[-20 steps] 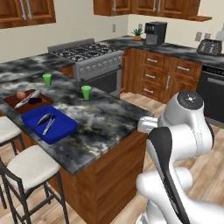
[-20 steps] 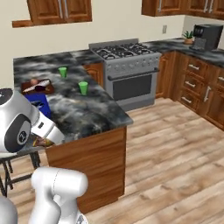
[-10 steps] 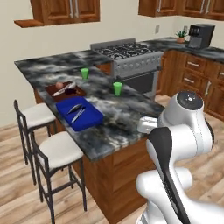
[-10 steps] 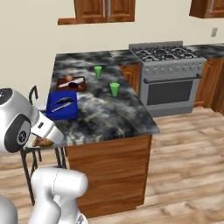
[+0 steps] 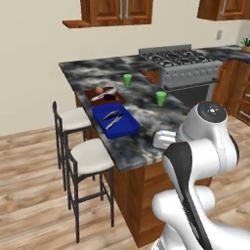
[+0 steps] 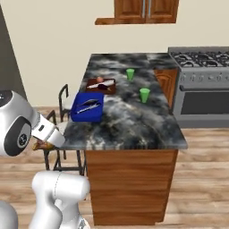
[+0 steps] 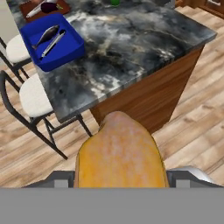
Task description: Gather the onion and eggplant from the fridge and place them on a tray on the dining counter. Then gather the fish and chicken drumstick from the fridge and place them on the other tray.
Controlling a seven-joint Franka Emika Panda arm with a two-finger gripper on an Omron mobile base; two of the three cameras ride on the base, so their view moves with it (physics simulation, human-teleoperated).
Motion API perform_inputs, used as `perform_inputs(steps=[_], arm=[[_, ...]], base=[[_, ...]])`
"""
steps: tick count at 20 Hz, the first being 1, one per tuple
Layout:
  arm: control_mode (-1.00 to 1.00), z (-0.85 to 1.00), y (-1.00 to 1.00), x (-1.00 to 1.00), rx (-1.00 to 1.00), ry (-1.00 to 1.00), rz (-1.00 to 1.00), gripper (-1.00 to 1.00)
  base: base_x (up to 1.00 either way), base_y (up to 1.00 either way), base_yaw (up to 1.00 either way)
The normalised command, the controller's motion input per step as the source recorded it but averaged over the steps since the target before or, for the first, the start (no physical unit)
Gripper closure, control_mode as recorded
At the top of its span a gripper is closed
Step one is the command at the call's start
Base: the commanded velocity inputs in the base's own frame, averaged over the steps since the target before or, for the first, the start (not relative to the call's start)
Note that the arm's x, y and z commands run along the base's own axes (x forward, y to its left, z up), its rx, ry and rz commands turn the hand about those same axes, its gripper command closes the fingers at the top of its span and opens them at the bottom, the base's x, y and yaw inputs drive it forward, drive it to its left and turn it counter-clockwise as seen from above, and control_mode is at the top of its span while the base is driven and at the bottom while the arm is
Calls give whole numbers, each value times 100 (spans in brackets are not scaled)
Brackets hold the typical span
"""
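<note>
Filling the lower centre of the hand view, the chicken drumstick point(image 7: 120, 153) shows as a plump, golden-orange lump with a paler mottled crown, its long axis running up the frame and its rounded end pointing toward the bench point(image 7: 144, 48) edge. It sits in the hand point(image 7: 120, 177), whose tips are hidden behind the meat; the hand is clamped wide around the drumstick. In the right base view a sliver of the same orange-brown meat peeks out at the left edge beneath the white wrist.

Beyond it, toward the upper left of the hand view, a blue tray point(image 7: 70, 52) rests on the dark marbled bench, holding the slim grey fish point(image 7: 45, 36), which lies diagonally, with a paler long thing beside it. Just past it at the top edge sits a brown tray point(image 5: 117, 97) carrying the onion point(image 5: 99, 90) and the dark eggplant point(image 7: 49, 7). Two green cups point(image 5: 160, 98) stand farther along the bench. Two white-seated stools point(image 5: 90, 155) line the left side, over a wooden floor.
</note>
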Motion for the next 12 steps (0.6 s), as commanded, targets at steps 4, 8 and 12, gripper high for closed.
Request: perform_inputs(steps=[4,8,12], arm=[[100,0,0,0,0,0,0,100],[100,0,0,0,0,0,0,100],[100,0,0,0,0,0,0,100]], base=[[39,0,31],[43,0,27],[29,0,25]])
